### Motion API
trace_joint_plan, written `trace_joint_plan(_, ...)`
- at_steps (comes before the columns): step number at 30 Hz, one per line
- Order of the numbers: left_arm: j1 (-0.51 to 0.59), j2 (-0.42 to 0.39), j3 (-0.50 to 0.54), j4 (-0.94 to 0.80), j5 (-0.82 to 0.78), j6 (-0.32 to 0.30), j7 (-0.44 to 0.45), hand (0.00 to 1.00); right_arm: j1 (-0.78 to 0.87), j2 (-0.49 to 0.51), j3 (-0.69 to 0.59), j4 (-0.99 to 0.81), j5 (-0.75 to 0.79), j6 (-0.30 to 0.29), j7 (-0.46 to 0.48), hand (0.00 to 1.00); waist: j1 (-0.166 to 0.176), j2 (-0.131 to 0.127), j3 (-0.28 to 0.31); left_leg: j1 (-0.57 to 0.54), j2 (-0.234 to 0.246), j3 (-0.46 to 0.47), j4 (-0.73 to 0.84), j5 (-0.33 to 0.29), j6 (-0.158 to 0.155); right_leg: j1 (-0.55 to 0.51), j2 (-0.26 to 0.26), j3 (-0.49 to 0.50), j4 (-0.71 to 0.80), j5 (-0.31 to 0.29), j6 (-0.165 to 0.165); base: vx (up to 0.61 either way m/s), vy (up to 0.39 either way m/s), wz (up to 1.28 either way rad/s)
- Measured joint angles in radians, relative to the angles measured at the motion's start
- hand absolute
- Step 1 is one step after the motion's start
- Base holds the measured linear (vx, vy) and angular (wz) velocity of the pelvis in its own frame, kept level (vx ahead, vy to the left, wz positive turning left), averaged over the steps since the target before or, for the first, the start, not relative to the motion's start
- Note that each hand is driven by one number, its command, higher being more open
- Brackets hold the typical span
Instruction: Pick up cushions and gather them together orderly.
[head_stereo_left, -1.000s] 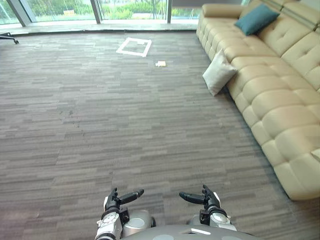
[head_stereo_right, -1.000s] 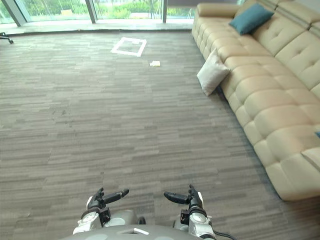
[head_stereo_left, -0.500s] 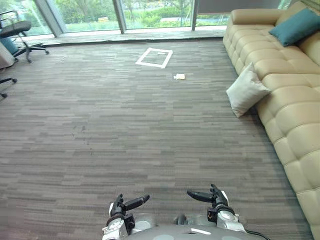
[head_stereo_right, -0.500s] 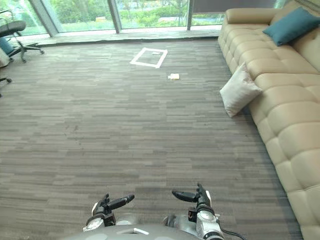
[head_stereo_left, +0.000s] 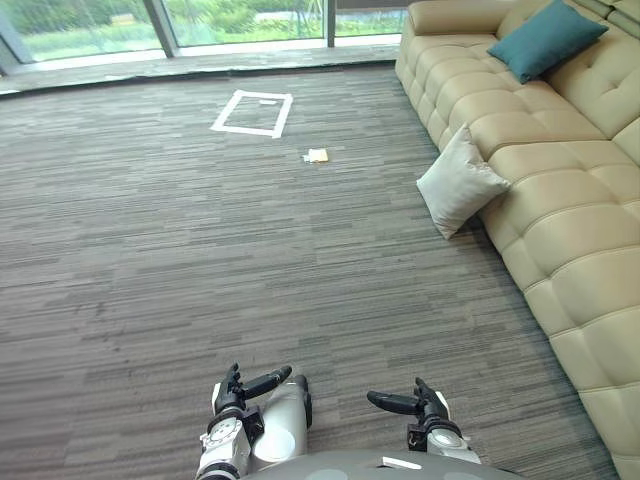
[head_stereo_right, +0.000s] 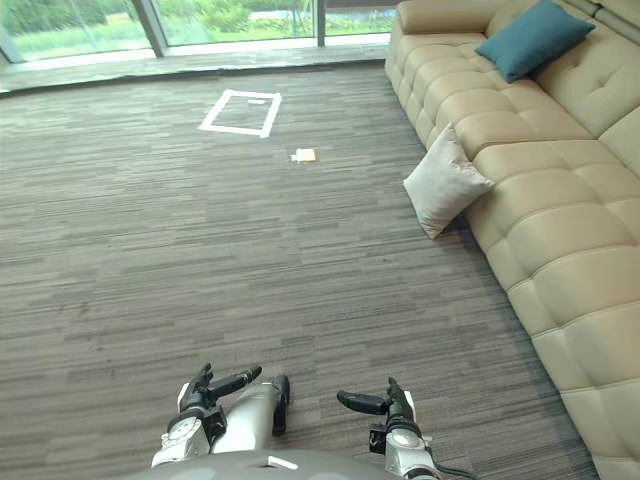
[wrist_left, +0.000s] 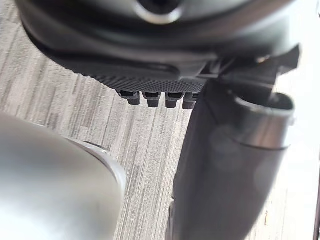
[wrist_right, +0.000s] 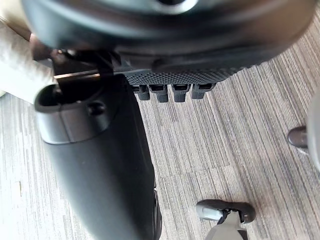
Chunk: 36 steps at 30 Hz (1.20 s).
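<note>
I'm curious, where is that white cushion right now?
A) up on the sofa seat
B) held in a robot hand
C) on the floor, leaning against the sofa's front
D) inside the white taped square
C: the white cushion stands on the carpet, propped against the front of the beige sofa.

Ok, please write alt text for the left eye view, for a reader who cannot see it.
A white cushion stands on the carpet, leaning against a beige sofa, and a teal cushion sits on the sofa. Near the bottom, the left hand and right hand hang open and empty.
</note>
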Motion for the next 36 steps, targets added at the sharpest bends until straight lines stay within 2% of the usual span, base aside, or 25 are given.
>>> trace_joint_plan(1, -0.003, 0.002, -0.001, 0.016, 0.0, 0.004, 0.004, 1.0, 0.0, -0.003, 0.0, -0.009, -0.002, -0.002, 0.005, 1.0, -0.005, 0.004, 0.003, 0.056, -0.015, 0.013, 0.001, -0.035, 0.016, -0.067, -0.019, 0.011, 0.195, 0.017, 0.035, 0.42, 0.285, -0.21)
trace_joint_plan(3, -0.001, -0.002, -0.005, 0.031, 0.0, 0.007, 0.011, 1.0, 0.001, -0.006, 0.0, -0.025, -0.002, -0.012, 0.008, 1.0, -0.008, 0.015, 0.009, 0.15, -0.028, 0.017, -0.025, -0.074, 0.025, -0.165, -0.033, -0.022, 0.37, 0.016, 0.035, 0.42, 0.224, -0.07)
trace_joint_plan(4, 0.0, -0.002, -0.007, 0.034, 0.0, 0.007, 0.012, 1.0, 0.002, -0.007, 0.0, -0.028, -0.002, -0.016, 0.008, 1.0, -0.012, 0.021, 0.011, 0.174, -0.03, 0.017, -0.038, -0.082, 0.029, -0.196, -0.036, -0.042, 0.391, 0.012, 0.029, 0.34, 0.129, 0.05)
trace_joint_plan(5, 0.002, 0.0, -0.019, 0.034, -0.002, 0.008, 0.017, 1.0, -0.001, -0.007, 0.001, -0.037, -0.003, -0.025, 0.008, 1.0, -0.012, 0.019, 0.013, 0.248, -0.032, 0.015, -0.087, -0.089, 0.031, -0.267, -0.048, -0.113, 0.368, -0.001, 0.008, 0.31, 0.086, 0.1)
trace_joint_plan(7, 0.006, 0.003, -0.036, 0.034, -0.001, 0.008, 0.015, 1.0, 0.001, -0.007, 0.0, -0.037, -0.003, -0.038, 0.008, 1.0, -0.015, 0.019, 0.013, 0.311, -0.032, 0.006, -0.142, -0.091, 0.033, -0.302, -0.047, -0.187, 0.275, -0.005, -0.002, 0.35, 0.041, 0.12)
trace_joint_plan(8, 0.009, 0.004, -0.041, 0.035, -0.001, 0.008, 0.014, 1.0, 0.0, -0.006, -0.002, -0.041, -0.002, -0.047, 0.008, 1.0, -0.021, 0.019, 0.012, 0.352, -0.032, -0.003, -0.182, -0.093, 0.028, -0.324, -0.038, -0.241, 0.171, -0.003, -0.005, 0.34, -0.005, 0.16)
trace_joint_plan(10, 0.01, 0.005, -0.041, 0.043, 0.0, 0.009, 0.013, 1.0, -0.005, -0.003, -0.003, -0.046, -0.002, -0.053, 0.009, 1.0, -0.03, 0.018, 0.012, 0.39, -0.031, -0.014, -0.213, -0.108, 0.013, -0.357, 0.0, -0.265, -0.01, 0.014, -0.02, 0.35, -0.054, 0.15)
trace_joint_plan(11, 0.01, 0.006, -0.041, 0.045, 0.0, 0.01, 0.013, 1.0, -0.007, -0.003, -0.003, -0.046, -0.002, -0.053, 0.01, 1.0, -0.032, 0.018, 0.012, 0.398, -0.031, -0.017, -0.218, -0.111, 0.01, -0.361, 0.008, -0.264, -0.044, 0.022, -0.027, 0.55, -0.13, 0.18)
trace_joint_plan(12, 0.01, 0.006, -0.041, 0.052, 0.001, 0.01, 0.013, 1.0, -0.013, -0.001, -0.005, -0.046, -0.002, -0.052, 0.012, 1.0, -0.038, 0.021, 0.013, 0.423, -0.031, -0.033, -0.23, -0.123, -0.003, -0.365, 0.032, -0.259, -0.144, 0.082, -0.055, 0.39, -0.1, 0.42)
trace_joint_plan(13, 0.015, 0.006, -0.043, 0.054, 0.003, 0.012, 0.011, 1.0, -0.011, 0.002, -0.011, -0.048, -0.002, -0.05, 0.012, 1.0, -0.047, 0.022, 0.01, 0.44, -0.029, -0.065, -0.236, -0.132, -0.013, -0.341, 0.043, -0.255, -0.176, 0.172, -0.086, 0.53, -0.149, 0.62)
trace_joint_plan(14, 0.02, -0.002, -0.044, 0.059, 0.004, 0.012, 0.008, 1.0, -0.012, -0.005, -0.017, -0.046, -0.003, -0.045, 0.012, 1.0, -0.046, 0.03, 0.002, 0.455, -0.017, -0.097, -0.248, -0.138, -0.022, -0.326, 0.053, -0.272, -0.171, 0.187, -0.132, 0.52, -0.189, 0.64)
trace_joint_plan(15, 0.019, -0.009, -0.044, 0.059, 0.009, 0.012, 0.006, 1.0, -0.018, -0.006, -0.04, -0.039, -0.003, -0.039, 0.011, 1.0, -0.042, 0.041, -0.002, 0.452, -0.009, -0.121, -0.24, -0.136, -0.025, -0.326, 0.056, -0.282, -0.152, 0.156, -0.139, 0.7, -0.277, 0.47)
trace_joint_plan(17, 0.022, -0.021, -0.041, 0.059, 0.025, 0.013, 0.005, 1.0, -0.019, -0.007, -0.051, -0.032, -0.003, -0.032, 0.007, 1.0, -0.043, 0.06, -0.011, 0.438, 0.008, -0.153, -0.18, -0.137, -0.026, -0.299, 0.068, -0.303, -0.16, 0.123, -0.151, 0.45, -0.209, 0.26)
trace_joint_plan(18, 0.021, -0.024, -0.039, 0.058, 0.034, 0.013, 0.001, 1.0, -0.017, -0.012, -0.052, -0.03, -0.003, -0.026, 0.007, 1.0, -0.043, 0.067, -0.01, 0.411, 0.018, -0.165, -0.09, -0.137, -0.033, -0.257, 0.081, -0.312, -0.195, 0.118, -0.155, 0.38, -0.197, 0.22)
trace_joint_plan(19, 0.021, -0.023, -0.037, 0.051, 0.039, 0.013, -0.005, 1.0, -0.012, -0.014, -0.052, -0.03, -0.003, -0.02, 0.006, 1.0, -0.044, 0.072, -0.01, 0.345, 0.03, -0.174, 0.083, -0.123, -0.108, -0.196, 0.099, -0.317, -0.258, 0.118, -0.155, 0.36, -0.187, 0.19)
trace_joint_plan(20, 0.021, -0.022, -0.034, 0.048, 0.04, 0.01, -0.008, 1.0, -0.008, -0.017, -0.051, -0.03, -0.003, -0.019, 0.005, 1.0, -0.041, 0.073, -0.01, 0.297, 0.041, -0.177, 0.195, -0.109, -0.143, -0.165, 0.108, -0.316, -0.29, 0.117, -0.157, 0.33, -0.175, 0.12)
trace_joint_plan(21, 0.022, -0.027, -0.026, 0.042, 0.04, 0.007, -0.007, 1.0, -0.003, -0.019, -0.051, -0.03, -0.002, -0.019, 0.005, 1.0, -0.039, 0.075, -0.01, 0.229, 0.059, -0.17, 0.342, -0.119, -0.151, -0.121, 0.125, -0.314, -0.327, 0.115, -0.161, 0.27, -0.089, -0.04)
trace_joint_plan(22, 0.021, -0.031, -0.022, 0.028, 0.038, 0.006, -0.005, 1.0, -0.004, -0.022, -0.051, -0.015, -0.002, -0.017, 0.004, 1.0, -0.034, 0.077, -0.008, 0.164, 0.072, -0.161, 0.437, -0.143, -0.129, -0.062, 0.136, -0.306, -0.363, 0.112, -0.166, 0.26, -0.053, -0.14)
trace_joint_plan(25, 0.021, -0.031, -0.023, 0.008, 0.037, 0.002, -0.006, 1.0, -0.002, -0.02, -0.05, 0.001, -0.002, -0.016, 0.003, 1.0, -0.012, 0.063, -0.004, 0.087, 0.086, -0.1, 0.375, -0.178, -0.1, 0.0, 0.133, -0.27, -0.407, 0.112, -0.164, 0.22, 0.025, -0.42)
trace_joint_plan(28, 0.017, -0.028, -0.022, 0.003, 0.037, -0.003, -0.007, 1.0, -0.003, -0.019, -0.05, 0.0, 0.0, -0.016, -0.002, 1.0, -0.009, 0.057, -0.001, 0.023, 0.083, -0.096, 0.159, -0.175, -0.09, 0.034, 0.11, -0.226, -0.436, 0.104, -0.141, 0.24, 0.113, -0.43)
trace_joint_plan(30, 0.008, -0.023, -0.02, 0.003, 0.031, -0.005, -0.006, 1.0, -0.003, -0.02, -0.049, 0.0, 0.0, -0.014, -0.009, 1.0, -0.009, 0.045, 0.006, -0.02, 0.059, -0.143, 0.032, -0.128, -0.089, 0.057, 0.077, -0.201, -0.441, 0.079, -0.113, 0.32, 0.22, -0.26)
trace_joint_plan(32, 0.01, -0.026, -0.02, -0.001, 0.027, -0.01, -0.004, 1.0, -0.002, -0.026, -0.039, 0.006, -0.001, -0.01, -0.014, 1.0, -0.006, 0.049, 0.004, -0.031, 0.048, -0.185, -0.082, -0.052, -0.112, 0.073, 0.054, -0.168, -0.428, 0.036, -0.075, 0.39, 0.333, -0.46)
trace_joint_plan(33, 0.011, -0.026, -0.02, 0.001, 0.019, -0.012, -0.001, 1.0, -0.002, -0.028, -0.023, 0.007, -0.001, -0.007, -0.013, 1.0, -0.004, 0.05, 0.002, -0.023, 0.05, -0.183, -0.07, 0.038, -0.111, 0.082, 0.044, -0.131, -0.405, -0.001, -0.051, 0.4, 0.328, -0.67)
trace_joint_plan(34, 0.011, -0.024, -0.019, 0.0, 0.016, -0.013, -0.001, 1.0, -0.002, -0.027, -0.014, 0.008, -0.001, -0.007, -0.013, 1.0, -0.003, 0.049, -0.001, -0.017, 0.044, -0.176, -0.052, 0.074, -0.097, 0.09, 0.034, -0.106, -0.4, -0.014, -0.042, 0.43, 0.338, -0.75)
trace_joint_plan(36, 0.01, -0.003, -0.016, -0.001, 0.019, -0.012, -0.005, 1.0, 0.003, -0.003, -0.009, 0.012, -0.001, -0.005, -0.01, 1.0, -0.002, 0.01, -0.015, -0.023, 0.026, -0.119, 0.02, 0.0, -0.071, 0.088, -0.003, -0.037, -0.379, -0.024, -0.037, 0.33, 0.24, -0.69)
